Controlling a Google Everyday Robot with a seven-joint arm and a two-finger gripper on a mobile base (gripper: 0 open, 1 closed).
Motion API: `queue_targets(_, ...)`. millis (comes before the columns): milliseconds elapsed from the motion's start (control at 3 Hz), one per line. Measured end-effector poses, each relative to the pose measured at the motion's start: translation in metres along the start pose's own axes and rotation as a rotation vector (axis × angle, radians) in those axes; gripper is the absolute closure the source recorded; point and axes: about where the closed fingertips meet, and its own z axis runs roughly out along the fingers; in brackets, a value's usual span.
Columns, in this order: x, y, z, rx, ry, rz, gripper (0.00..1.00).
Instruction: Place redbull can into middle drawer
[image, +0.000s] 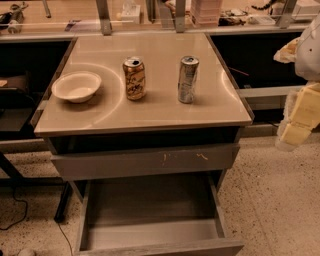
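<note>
A: Silver redbull can (188, 79) upright on the counter (150, 112), right of the gold can (134, 78); middle drawer (150, 234) stands open below.
B: The pincer (300, 120) hangs off right, well apart; open or closed, cannot tell.

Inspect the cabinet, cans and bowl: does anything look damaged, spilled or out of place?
Only the grey drawer front under the tabletop: yellowish scratch marks mar its right half. The tall slim silver can, shorter gold-brown can and white bowl stand upright, nothing spilled. The yellowish gripper hangs right of the tabletop.
</note>
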Motion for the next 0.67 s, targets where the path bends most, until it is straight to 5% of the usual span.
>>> queue_targets(667,-0.0022,-0.0043,0.0018,0.007,-0.021,0.018,0.00)
